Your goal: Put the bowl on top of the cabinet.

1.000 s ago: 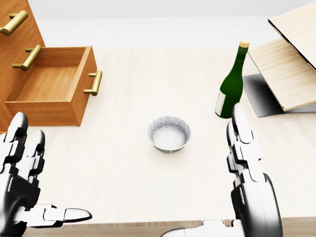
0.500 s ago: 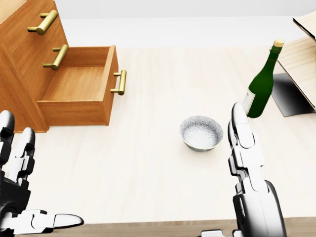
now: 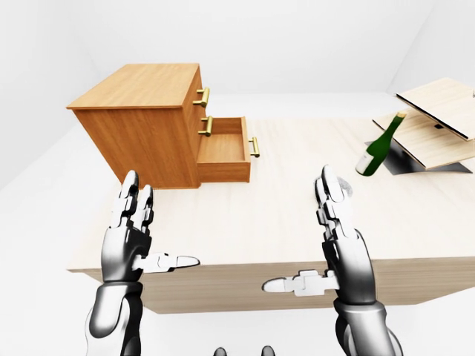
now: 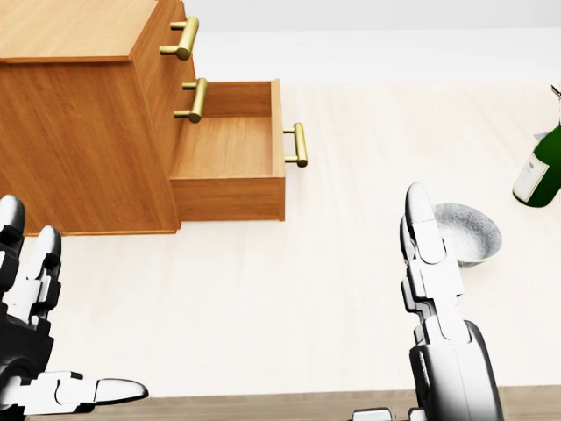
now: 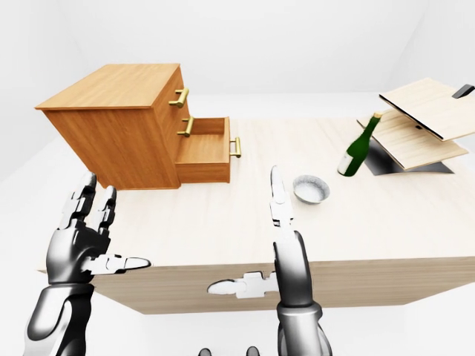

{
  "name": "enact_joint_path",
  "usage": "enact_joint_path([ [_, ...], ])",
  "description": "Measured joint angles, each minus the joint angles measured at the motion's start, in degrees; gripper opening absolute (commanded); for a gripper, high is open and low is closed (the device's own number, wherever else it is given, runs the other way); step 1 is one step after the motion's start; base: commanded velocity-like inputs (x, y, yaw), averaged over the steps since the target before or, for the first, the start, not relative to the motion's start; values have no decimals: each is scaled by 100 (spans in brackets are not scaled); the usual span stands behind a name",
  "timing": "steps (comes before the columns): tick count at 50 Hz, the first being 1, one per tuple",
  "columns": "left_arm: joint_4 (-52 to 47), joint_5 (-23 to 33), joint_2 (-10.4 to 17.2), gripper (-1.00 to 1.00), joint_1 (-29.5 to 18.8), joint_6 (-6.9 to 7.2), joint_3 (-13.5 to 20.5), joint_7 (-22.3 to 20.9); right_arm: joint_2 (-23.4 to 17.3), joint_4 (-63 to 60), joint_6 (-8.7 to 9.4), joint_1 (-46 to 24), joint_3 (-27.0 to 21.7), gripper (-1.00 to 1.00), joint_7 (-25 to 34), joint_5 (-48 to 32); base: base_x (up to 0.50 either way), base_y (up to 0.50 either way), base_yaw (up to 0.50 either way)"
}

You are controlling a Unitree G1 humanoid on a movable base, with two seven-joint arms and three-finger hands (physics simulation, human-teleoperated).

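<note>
The speckled grey bowl (image 4: 469, 233) sits upright on the pale wooden table (image 4: 263, 289), at the right of the head view, just past the raised fingers of my right hand (image 5: 249, 230). That hand is open and empty, thumb pointing left. My left hand (image 3: 159, 222) is open too, held over the table's near left edge, well short of the cabinet (image 5: 119, 111). The cabinet is tall, of orange-brown wood, with a flat bare top (image 4: 70, 26) and brass handles. Its lower drawer (image 4: 228, 149) stands pulled out and looks empty.
A green wine bottle (image 5: 356, 152) stands upright to the right of the bowl. Further right, slanted light wooden boards (image 5: 423, 111) rest over a dark base. The table's near edge (image 4: 263, 403) runs along the bottom of the head view.
The whole picture has slid right: the camera has turned or moved left. The cabinet now fills the upper left, and the bowl and bottle sit near the right edge. Both hands stay open.
</note>
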Motion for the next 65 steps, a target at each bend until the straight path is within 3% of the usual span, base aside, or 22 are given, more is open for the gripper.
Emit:
enact_joint_path([
  [16, 27, 1, 18, 100, -23, 0, 3, 20, 67, 43, 0, -48, -85, 100, -7, 233, 0, 15, 0],
  [56, 45, -9, 18, 100, -49, 0, 9, 25, 21, -27, 0, 44, -116, 100, -25, 347, 50, 0, 0],
  [65, 73, -13, 27, 100, -74, 0, 19, 37, 67, 41, 0, 1, -173, 100, -52, 352, 1, 0, 0],
])
